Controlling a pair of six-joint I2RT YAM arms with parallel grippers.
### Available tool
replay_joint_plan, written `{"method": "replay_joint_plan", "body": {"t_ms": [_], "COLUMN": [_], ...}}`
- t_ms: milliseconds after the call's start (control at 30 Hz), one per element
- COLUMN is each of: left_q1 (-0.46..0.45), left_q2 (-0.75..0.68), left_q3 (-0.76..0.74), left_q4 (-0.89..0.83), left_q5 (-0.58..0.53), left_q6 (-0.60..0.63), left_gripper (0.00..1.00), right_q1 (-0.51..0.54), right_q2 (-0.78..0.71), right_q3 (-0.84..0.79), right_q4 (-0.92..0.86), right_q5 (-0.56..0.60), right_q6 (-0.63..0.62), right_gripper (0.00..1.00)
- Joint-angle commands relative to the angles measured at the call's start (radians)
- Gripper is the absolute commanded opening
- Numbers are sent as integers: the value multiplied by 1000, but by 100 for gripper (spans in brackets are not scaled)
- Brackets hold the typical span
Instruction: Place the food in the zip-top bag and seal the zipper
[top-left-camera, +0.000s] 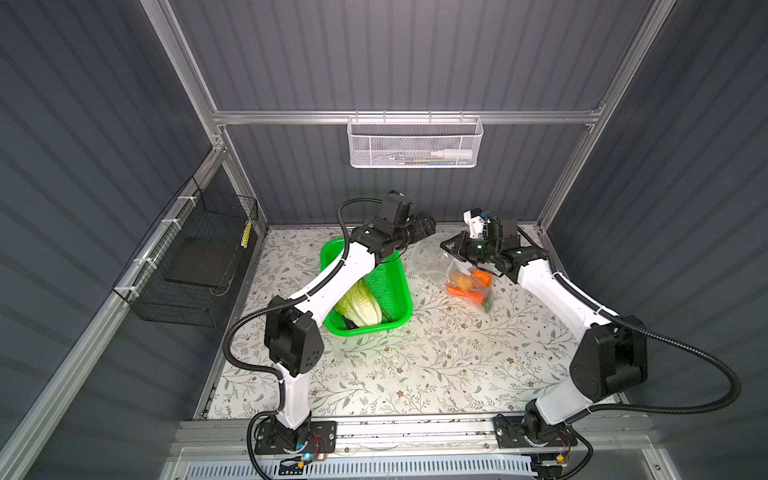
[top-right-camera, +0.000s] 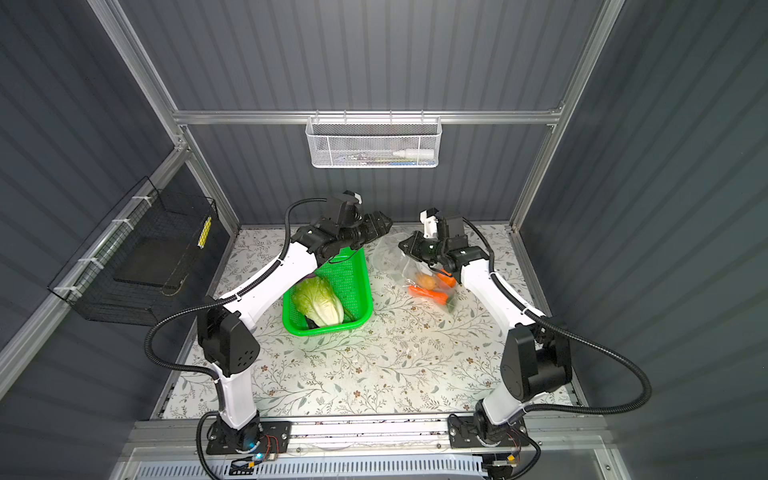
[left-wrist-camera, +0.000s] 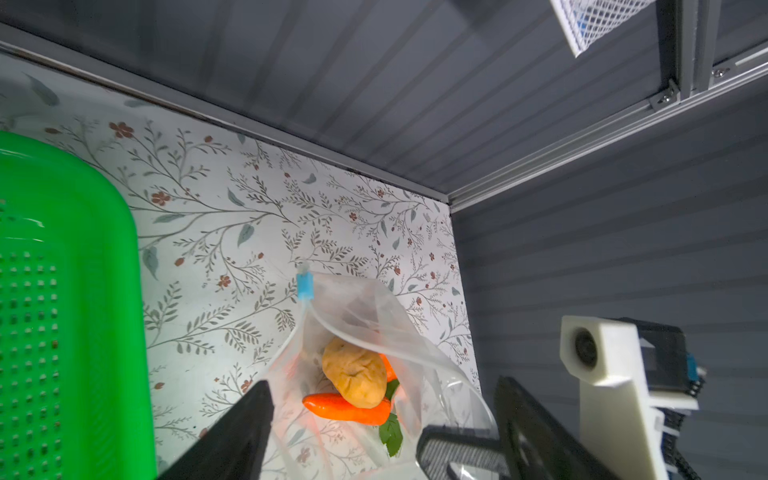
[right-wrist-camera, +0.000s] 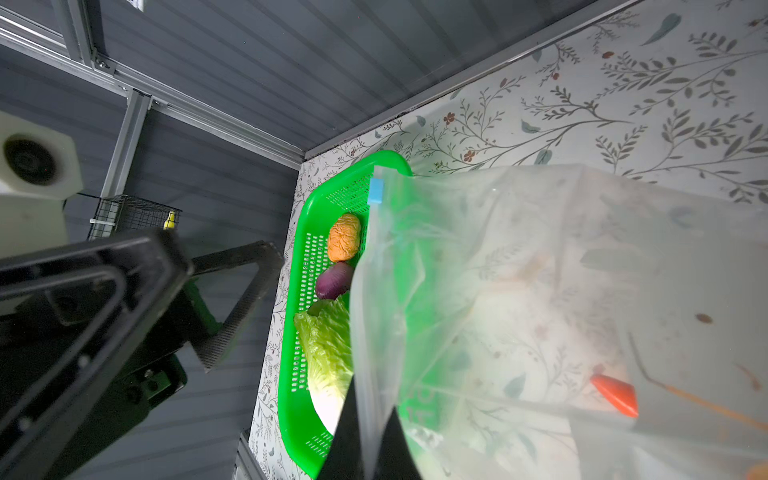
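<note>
The clear zip-top bag (top-left-camera: 432, 259) lies right of the green basket, its mouth held up and gaping. My right gripper (right-wrist-camera: 370, 432) is shut on the bag's mouth edge, along the zipper (right-wrist-camera: 372, 266); the light-blue slider (left-wrist-camera: 305, 284) sits at the far end. Inside the bag lie a tan potato (left-wrist-camera: 359, 372) and an orange carrot (left-wrist-camera: 347, 409). My left gripper (left-wrist-camera: 384, 390) hangs open just above the bag's mouth, with nothing in it. A napa cabbage (top-left-camera: 359, 305), a purple onion (right-wrist-camera: 333, 280) and an orange pumpkin-like piece (right-wrist-camera: 344, 237) lie in the basket.
The green perforated basket (top-left-camera: 399, 291) stands mid-table under my left arm. A white mesh basket (top-left-camera: 415, 141) hangs on the back rail. On the left wall is a black wire basket (top-left-camera: 195, 257). Both grippers are close to the back wall.
</note>
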Motion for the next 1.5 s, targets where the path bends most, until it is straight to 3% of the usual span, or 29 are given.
{"method": "replay_joint_plan", "body": {"t_ms": [0, 167, 400, 600, 1267, 1467], "left_q1": [47, 153, 210, 276, 350, 357], "left_q2": [-36, -48, -23, 24, 264, 325], "left_q3": [-49, -127, -132, -157, -82, -51], "left_q4": [-68, -125, -200, -239, -352, -263], "left_q5": [-124, -162, -255, -239, -301, -250], "left_q6": [79, 87, 172, 180, 166, 263], "left_gripper": [86, 86, 90, 90, 93, 93], "right_q1": [1, -12, -30, -42, -50, -50], "right_q2": [-13, -19, -18, -19, 11, 18], "right_q3": [-3, -9, -16, -20, 18, 35], "right_q4": [8, 10, 25, 27, 5, -17], "right_q5": [9, 16, 14, 22, 17, 19], "right_q6": [-3, -2, 7, 7, -5, -11], "right_gripper": [0, 0, 0, 0, 0, 0]}}
